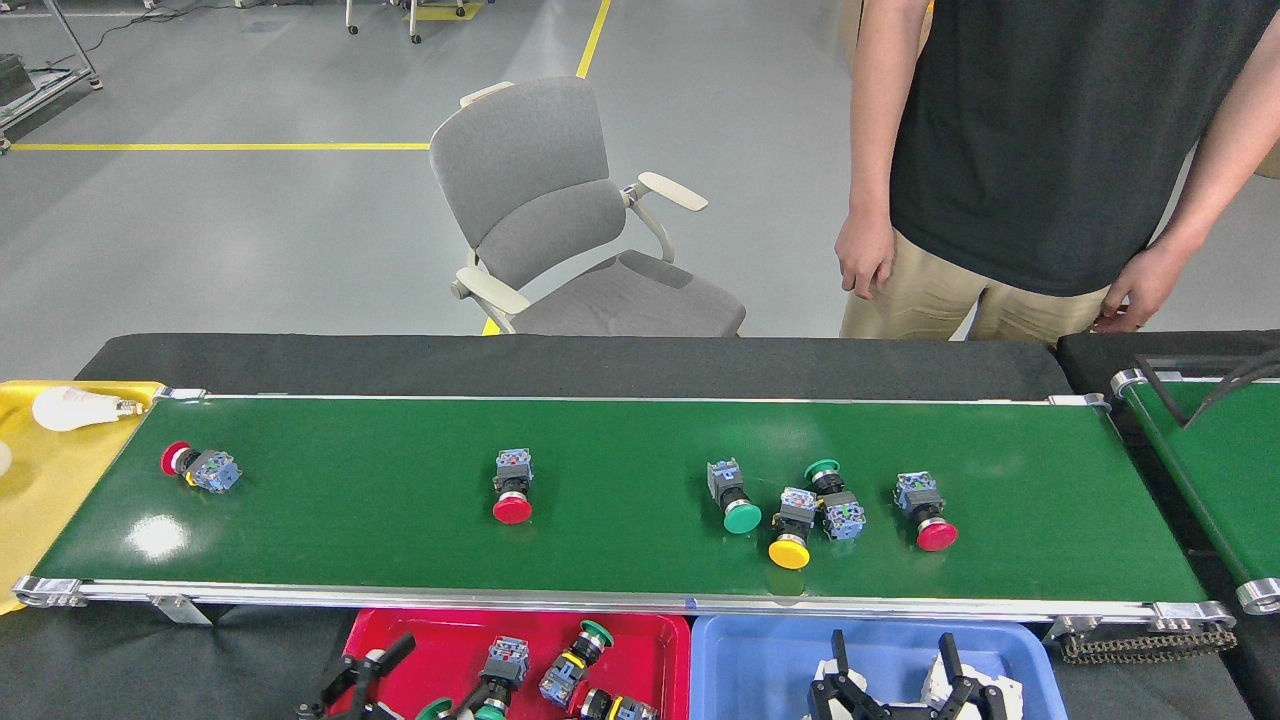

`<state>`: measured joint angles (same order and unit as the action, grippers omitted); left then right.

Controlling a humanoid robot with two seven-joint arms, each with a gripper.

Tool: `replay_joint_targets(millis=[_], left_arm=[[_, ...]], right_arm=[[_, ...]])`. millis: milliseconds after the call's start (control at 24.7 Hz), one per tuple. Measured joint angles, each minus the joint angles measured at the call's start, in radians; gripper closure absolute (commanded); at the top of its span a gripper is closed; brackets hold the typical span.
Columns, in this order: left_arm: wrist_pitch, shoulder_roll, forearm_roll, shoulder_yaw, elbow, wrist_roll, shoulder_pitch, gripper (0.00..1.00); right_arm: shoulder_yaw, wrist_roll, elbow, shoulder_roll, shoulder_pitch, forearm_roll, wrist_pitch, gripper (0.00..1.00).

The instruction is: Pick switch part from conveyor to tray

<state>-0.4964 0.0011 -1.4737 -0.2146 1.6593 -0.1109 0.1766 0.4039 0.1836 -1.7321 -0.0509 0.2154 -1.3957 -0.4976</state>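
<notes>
The conveyor [620,560] carries several switch parts: a red-capped one [200,467] at far left, another red one [512,488] in the middle, then a green one [733,497], a yellow one [793,525], a second green one [835,500] and a red one [926,510] to the right. In front of the belt, the red tray [400,635] holds several switch parts [575,650]. My left gripper [355,682] is open at the tray's left edge, holding nothing. My right gripper [892,660] is open at the bottom edge over the blue tray [760,650].
White parts [985,690] lie in the blue tray. A yellow tray [60,490] with a light bulb [70,408] sits at the belt's left end. A second green belt [1210,470] is at right. A person [1040,150] and a grey chair [570,220] are behind.
</notes>
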Motion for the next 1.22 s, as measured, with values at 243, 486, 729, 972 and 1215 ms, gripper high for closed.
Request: replay_joint_targets(millis=[243, 486, 729, 972, 1215], left_arm=[[0.085, 0.003, 0.000, -0.016, -0.001, 0.003, -0.027, 0.00], [0.103, 0.003, -0.011, 0.106, -0.022, -0.010, -0.158, 0.00], [0.198, -0.023, -0.088, 0.189, -0.318, -0.040, -0.402, 0.00], [0.269, -0.010, -0.089, 0.186, -0.542, -0.045, -0.550, 0.00], [0.357, 0.003, -0.089, 0.186, -0.680, -0.036, -0.621, 0.07]], right_arm=[[0.085, -0.122, 0.211, 0.176, -0.197, -0.141, -0.047, 0.01], [0.133, -0.240, 0.322, 0.198, -0.289, -0.149, -0.090, 0.01], [0.165, -0.285, 0.436, 0.198, -0.411, -0.067, -0.118, 0.03], [0.170, -0.295, 0.541, 0.201, -0.509, -0.024, -0.122, 0.79], [0.175, -0.296, 0.544, 0.201, -0.513, -0.023, -0.080, 0.98]])
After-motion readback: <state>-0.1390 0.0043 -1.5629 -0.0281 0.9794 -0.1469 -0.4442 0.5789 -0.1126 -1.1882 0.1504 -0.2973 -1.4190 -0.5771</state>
